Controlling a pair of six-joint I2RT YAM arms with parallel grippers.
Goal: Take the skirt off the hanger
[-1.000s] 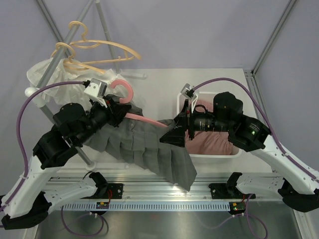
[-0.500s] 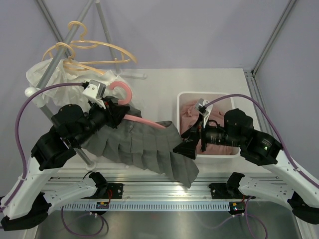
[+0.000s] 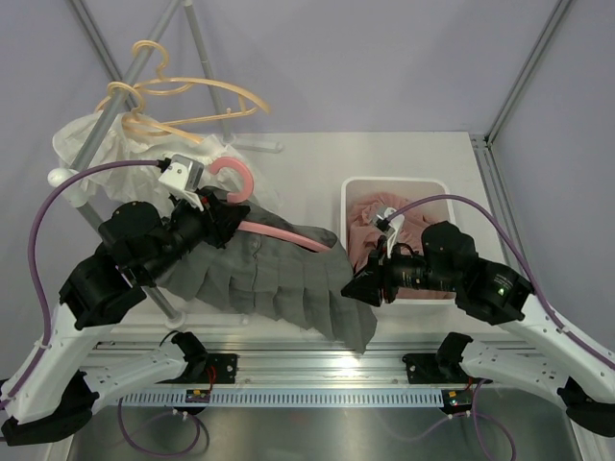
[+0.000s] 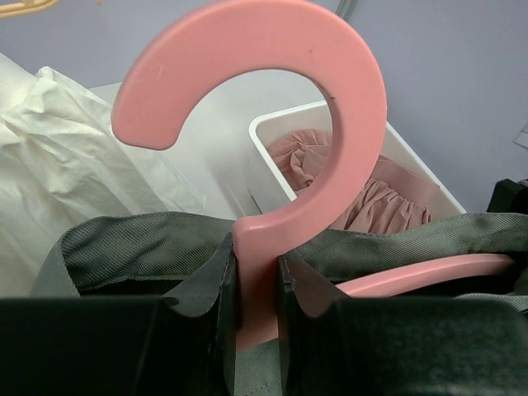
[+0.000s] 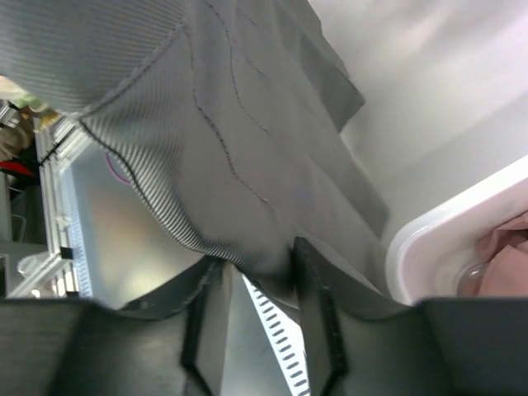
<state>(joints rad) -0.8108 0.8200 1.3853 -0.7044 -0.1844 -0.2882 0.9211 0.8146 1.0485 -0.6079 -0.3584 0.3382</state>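
Observation:
A grey pleated skirt hangs on a pink plastic hanger and spreads over the table towards the near edge. My left gripper is shut on the hanger's neck, just under the hook; in the left wrist view the pink hanger rises from between the gripper's black fingers, with the skirt's waistband on either side. My right gripper is at the skirt's right edge. In the right wrist view a fold of the skirt dips between the gripper's fingers, which still stand apart.
A white bin holding a pink garment stands right of the skirt, close beside the right arm. Beige plastic hangers and a white garment hang on the slanted rack pole at the back left. A metal rail lines the near edge.
The right arm has drawn back from the hanger's end towards the near edge, along the skirt's right side, and its jaws have narrowed around the fabric. The left arm has stayed put.

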